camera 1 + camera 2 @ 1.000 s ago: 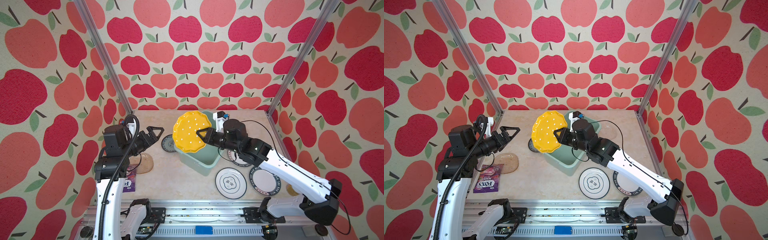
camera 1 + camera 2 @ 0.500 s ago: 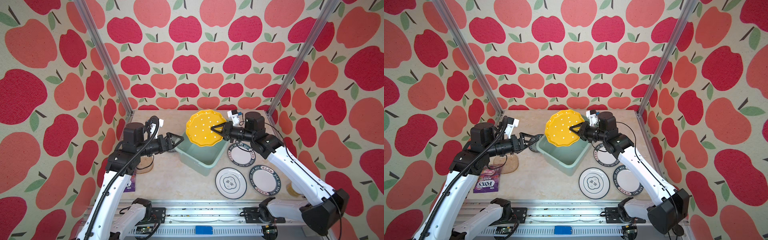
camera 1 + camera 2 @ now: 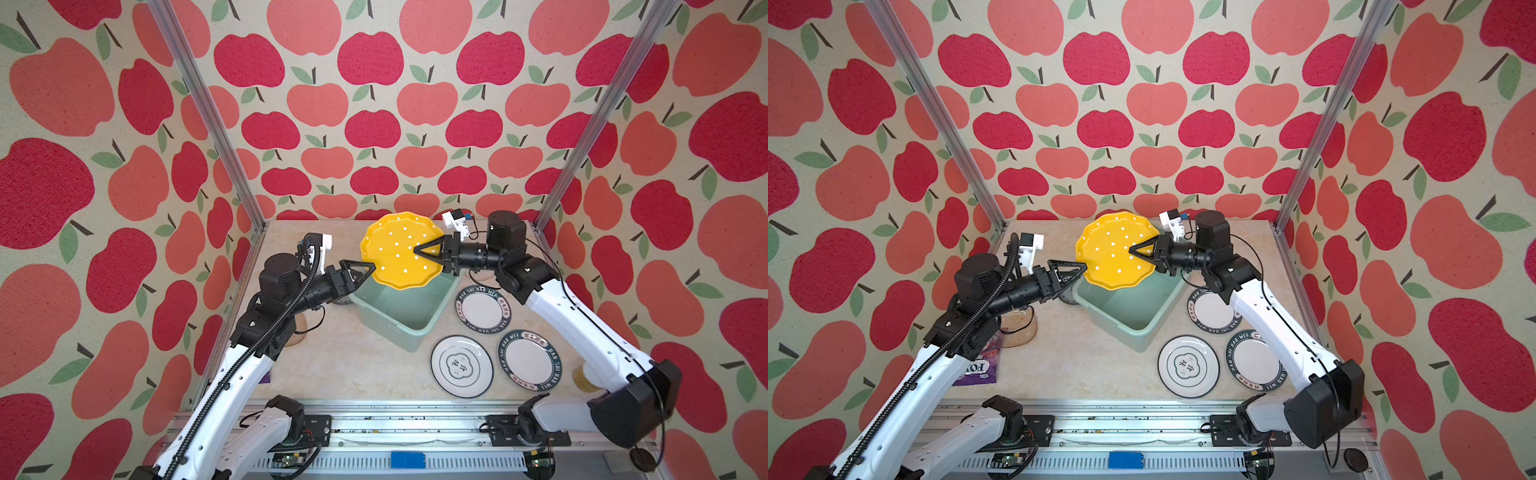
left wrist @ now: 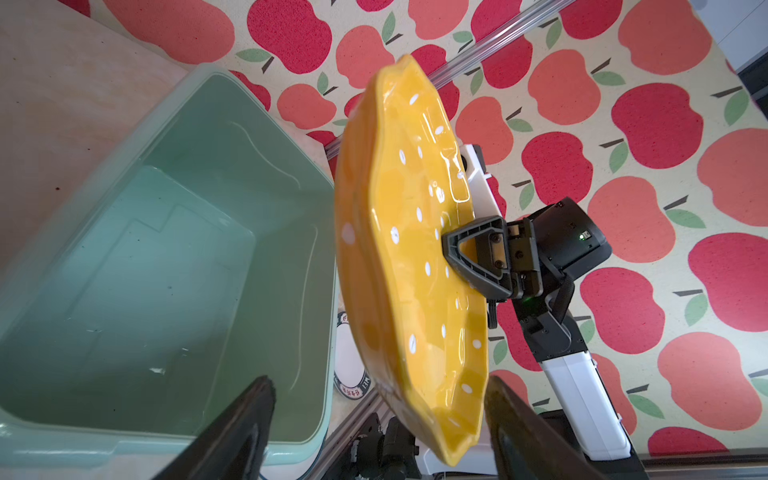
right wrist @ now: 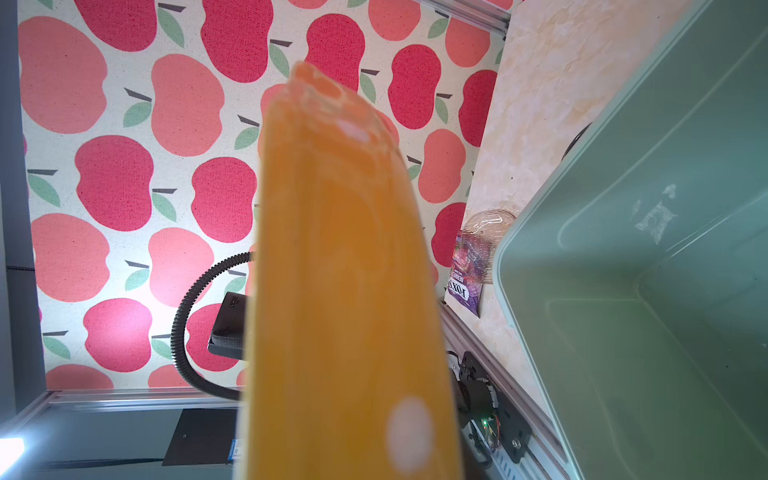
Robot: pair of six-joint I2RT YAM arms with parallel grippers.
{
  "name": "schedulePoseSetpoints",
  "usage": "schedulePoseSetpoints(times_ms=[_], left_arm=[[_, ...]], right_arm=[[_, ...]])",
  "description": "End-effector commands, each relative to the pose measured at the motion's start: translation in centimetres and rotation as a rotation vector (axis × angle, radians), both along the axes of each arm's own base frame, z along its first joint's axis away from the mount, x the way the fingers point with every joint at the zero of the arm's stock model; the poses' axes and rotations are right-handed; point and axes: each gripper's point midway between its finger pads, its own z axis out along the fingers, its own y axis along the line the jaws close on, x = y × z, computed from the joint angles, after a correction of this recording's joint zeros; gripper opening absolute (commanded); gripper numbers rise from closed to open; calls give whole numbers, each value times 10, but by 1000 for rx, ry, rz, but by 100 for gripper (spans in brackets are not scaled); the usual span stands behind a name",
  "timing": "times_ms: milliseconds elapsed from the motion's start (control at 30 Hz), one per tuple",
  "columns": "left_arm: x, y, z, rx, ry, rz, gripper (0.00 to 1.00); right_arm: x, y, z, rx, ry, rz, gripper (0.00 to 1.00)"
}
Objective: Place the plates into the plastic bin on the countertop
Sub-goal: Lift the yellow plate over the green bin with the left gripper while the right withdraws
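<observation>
Right claw (image 3: 417, 251) is clamped on the yellow plate (image 3: 392, 253), tilted over the plastic bin (image 3: 401, 330) for lowering — the left claw (image 3: 372, 267), jaws apart, straddles the opposite rim, probably to steady it.

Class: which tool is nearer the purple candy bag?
Left. The left tool is by the bin's left edge, on the purple candy bag's side of the countertop; the right tool, gripping the yellow plate, is across the bin, farther away.

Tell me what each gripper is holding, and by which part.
The right gripper grips the yellow plate by its rim, above the bin. The left gripper holds nothing: its open jaws straddle the opposite rim.
</observation>
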Motion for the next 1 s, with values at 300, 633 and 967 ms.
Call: schedulePoseSetpoints(times_ms=[300, 633, 967], left_arm=[[17, -23, 23, -59, -52, -25, 49], [20, -33, 23, -65, -29, -47, 12], [16, -26, 12, -13, 21, 24, 0]], right_arm=[[-14, -2, 49, 105, -153, 52, 0], [-11, -5, 39, 78, -153, 19, 2], [5, -21, 35, -21, -197, -123, 63]])
